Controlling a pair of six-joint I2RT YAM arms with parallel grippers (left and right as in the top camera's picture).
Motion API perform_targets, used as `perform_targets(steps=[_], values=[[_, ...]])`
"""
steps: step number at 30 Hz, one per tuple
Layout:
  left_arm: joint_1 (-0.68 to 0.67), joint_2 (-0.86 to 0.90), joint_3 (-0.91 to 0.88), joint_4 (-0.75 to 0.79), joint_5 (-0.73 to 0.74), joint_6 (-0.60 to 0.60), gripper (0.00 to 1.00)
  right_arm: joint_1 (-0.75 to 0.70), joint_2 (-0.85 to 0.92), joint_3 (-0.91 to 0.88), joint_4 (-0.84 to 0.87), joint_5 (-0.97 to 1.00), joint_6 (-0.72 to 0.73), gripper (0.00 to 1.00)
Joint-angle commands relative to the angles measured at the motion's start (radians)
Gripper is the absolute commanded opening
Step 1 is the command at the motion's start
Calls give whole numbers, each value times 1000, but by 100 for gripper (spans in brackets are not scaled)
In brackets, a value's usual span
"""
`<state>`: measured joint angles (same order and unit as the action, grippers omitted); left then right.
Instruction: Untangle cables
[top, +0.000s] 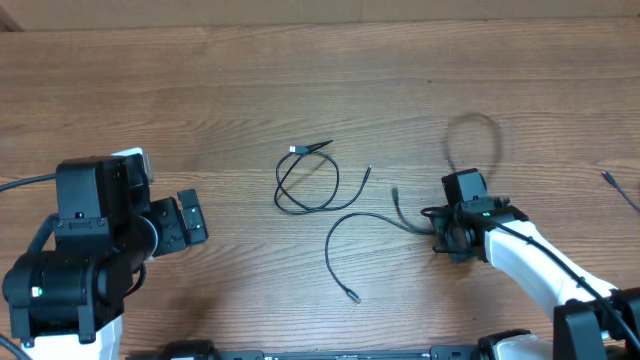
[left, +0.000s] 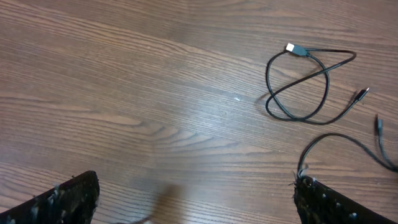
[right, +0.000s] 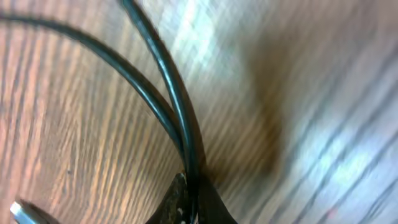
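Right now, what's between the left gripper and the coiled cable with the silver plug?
The overhead view shows only bare table between the left gripper and the coiled cable.

A robot test bench (lab-like): wood-grain table (top: 300, 80) with a left arm (top: 80, 260) and right arm (top: 530, 255) mounted.

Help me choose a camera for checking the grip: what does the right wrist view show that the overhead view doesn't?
Only the right wrist view: the pinch itself, two black strands meeting in the shut right gripper. Only the overhead view: the open left gripper, the looped cable, a blurred loop beyond the right gripper, and where the strands run across the table. Both: the wooden table and those strands near the gripper.
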<state>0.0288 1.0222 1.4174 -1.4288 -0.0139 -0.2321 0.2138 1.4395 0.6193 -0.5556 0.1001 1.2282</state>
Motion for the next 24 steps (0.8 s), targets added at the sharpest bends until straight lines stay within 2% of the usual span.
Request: perform_targets(steps=[1, 9, 14, 24], values=[[7, 13, 13, 1, 11, 16, 100, -39, -17, 94, -19, 69, -288, 4], [7, 53, 12, 0, 11, 16, 100, -158, -92, 552, -318, 188, -473, 4], [7, 82, 12, 1, 11, 16, 100, -198, -96, 779, -417, 188, -576, 4], [7, 151, 12, 13, 23, 15, 100, -202, -94, 814, -480, 187, -579, 4]])
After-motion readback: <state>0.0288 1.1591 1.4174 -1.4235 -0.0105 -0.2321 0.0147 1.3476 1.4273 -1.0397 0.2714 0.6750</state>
